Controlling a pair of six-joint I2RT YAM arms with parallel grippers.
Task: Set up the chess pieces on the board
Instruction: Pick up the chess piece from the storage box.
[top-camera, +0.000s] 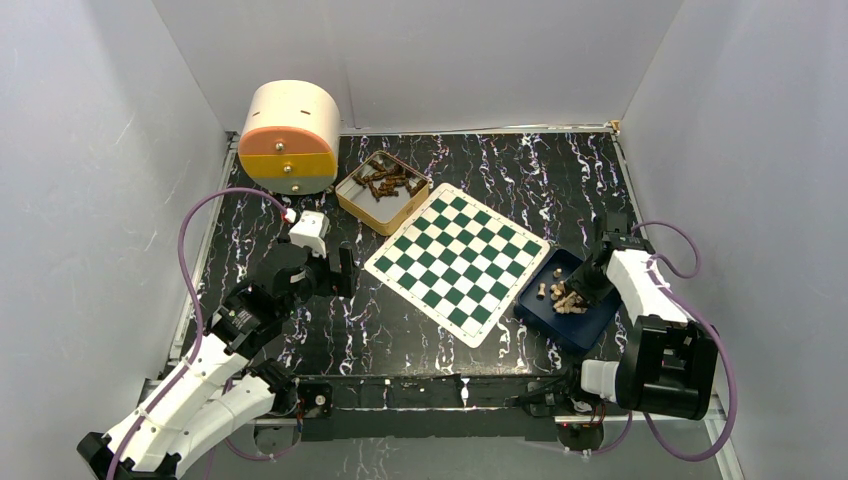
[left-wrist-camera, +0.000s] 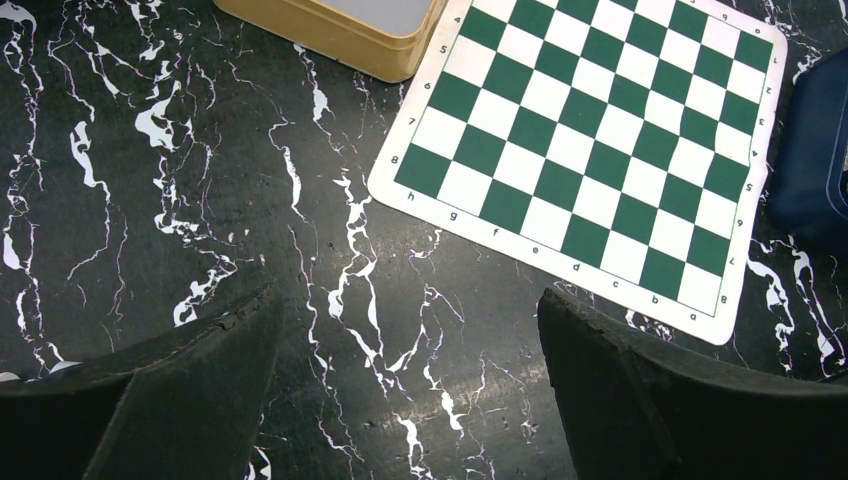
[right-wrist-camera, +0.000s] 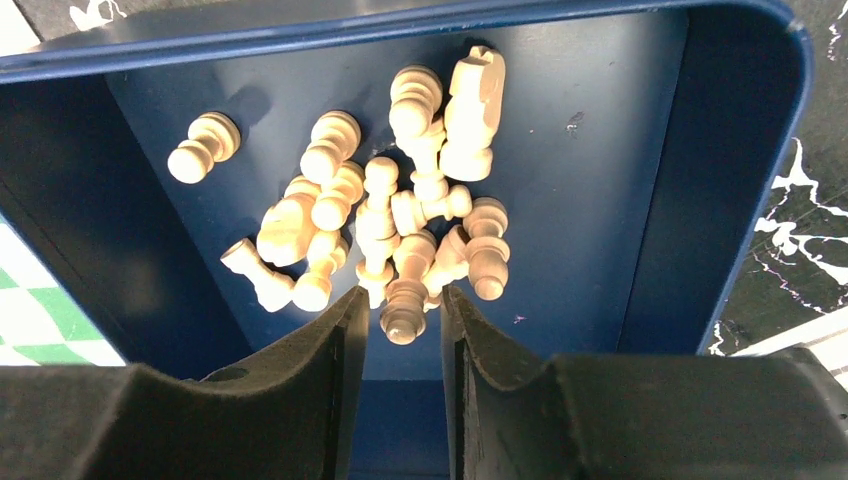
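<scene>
In the top view the left arm reaches up from the lower left. The left gripper (top-camera: 338, 268) hangs over the table (top-camera: 330, 330) left of the board (top-camera: 457, 262), jaws wide, holding nothing. At right, the right gripper (right-wrist-camera: 402, 298) dips into the tray (right-wrist-camera: 620, 180), jaws narrow around 1 of the heaped pieces (right-wrist-camera: 380, 215). Whether it pinches that piece cannot be told.

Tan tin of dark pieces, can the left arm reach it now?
Probably yes: the left gripper hangs open close to the tin, the tin is lidless, and nothing stands between them.
</scene>
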